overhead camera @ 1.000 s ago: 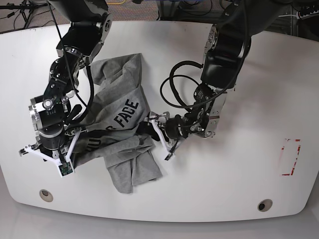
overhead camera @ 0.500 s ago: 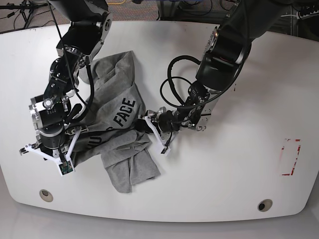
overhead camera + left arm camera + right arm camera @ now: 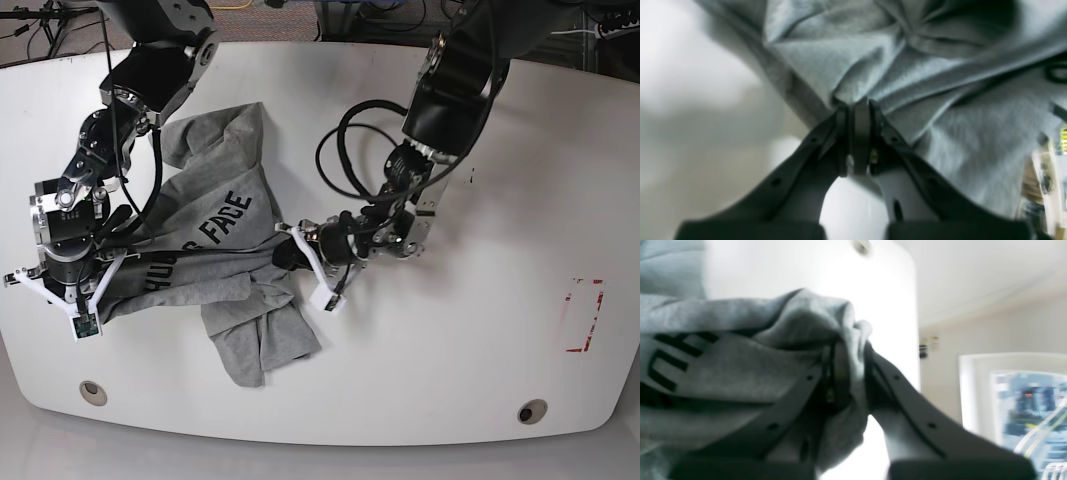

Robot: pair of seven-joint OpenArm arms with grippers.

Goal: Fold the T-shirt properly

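Note:
The heather-grey T-shirt (image 3: 225,150) lies crumpled on the left half of the white table (image 3: 450,380), with black lettering (image 3: 225,218) facing up. My left gripper (image 3: 290,255), on the base view's right arm, is shut on the shirt's right edge. The left wrist view shows its jaws pressed together on a pinch of T-shirt fabric (image 3: 846,60), at the left gripper (image 3: 858,105). My right gripper (image 3: 100,285), at the shirt's lower-left end, is shut on a bunched fold. In the right wrist view that T-shirt fabric (image 3: 723,373) wraps over the right gripper (image 3: 848,350).
A red-outlined rectangle (image 3: 583,315) is marked on the table at the far right. Two round holes (image 3: 92,392) (image 3: 531,411) sit near the front edge. Black cables (image 3: 345,160) loop off the left arm above the table's middle.
My left gripper has slid onto the shirt's right edge and shut on it. The right arm has pulled its end of the shirt to the left, stretching the cloth between the grippers.

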